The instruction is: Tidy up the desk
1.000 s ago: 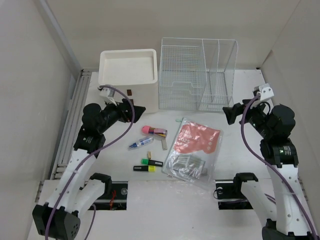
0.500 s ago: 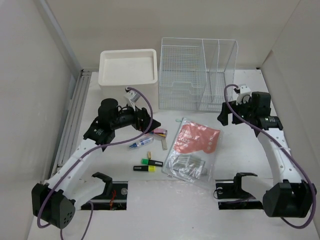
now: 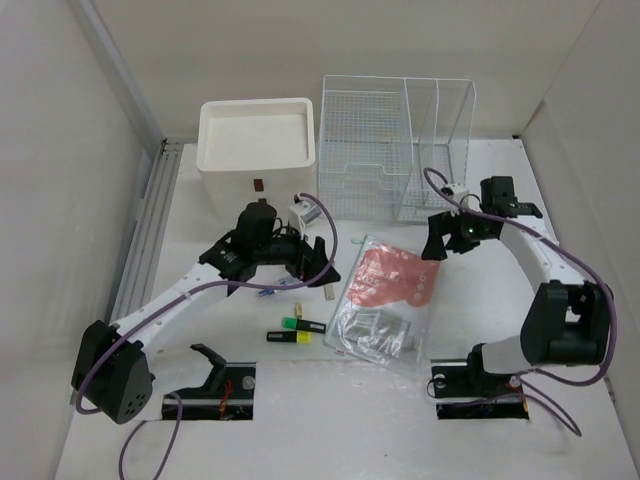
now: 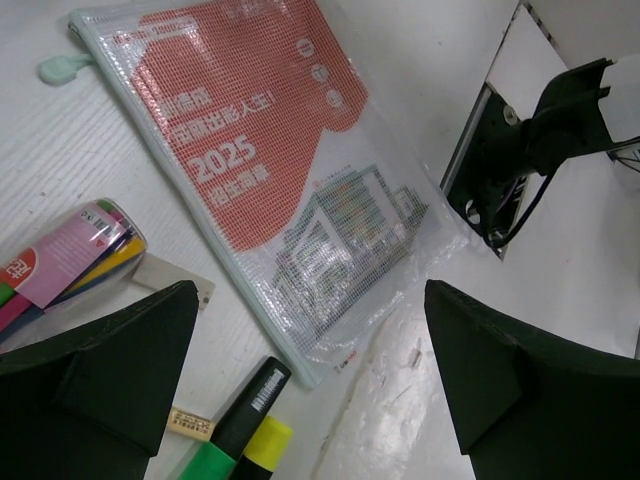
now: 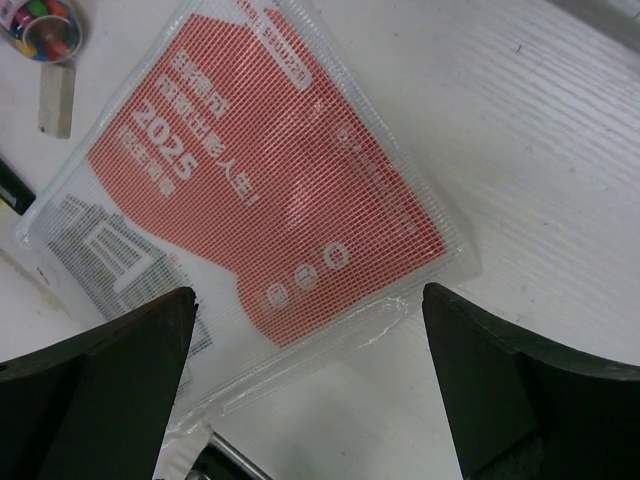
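Two arms work over the white tabletop [image 3: 472,305], which fills the floor of the beige-walled enclosure and carries every item. From its base at the near left, the left arm reaches forward and to the right, its wrist low above the pen clutter. The left gripper [image 3: 306,263] points toward the pouch, and the left wrist view shows its jaws spread wide with nothing between them. The right arm rises from the near right, arcs forward and bends inward to the left. The right gripper [image 3: 441,236] hangs above the far right corner of the pouch, its jaws equally wide and empty in the right wrist view. Item count, left to right: one white drawer box [image 3: 258,160] at the far left, touching one clear wire-mesh organizer [image 3: 395,150] on its right. One clear tube of coloured pens [image 4: 62,262] with a pink label lies just beside the pouch. Two highlighters [image 3: 296,330] lie side by side just left of the pouch, one green and one black with yellow. One mesh zip pouch [image 3: 385,295] with a red printed insert lies flat at centre.
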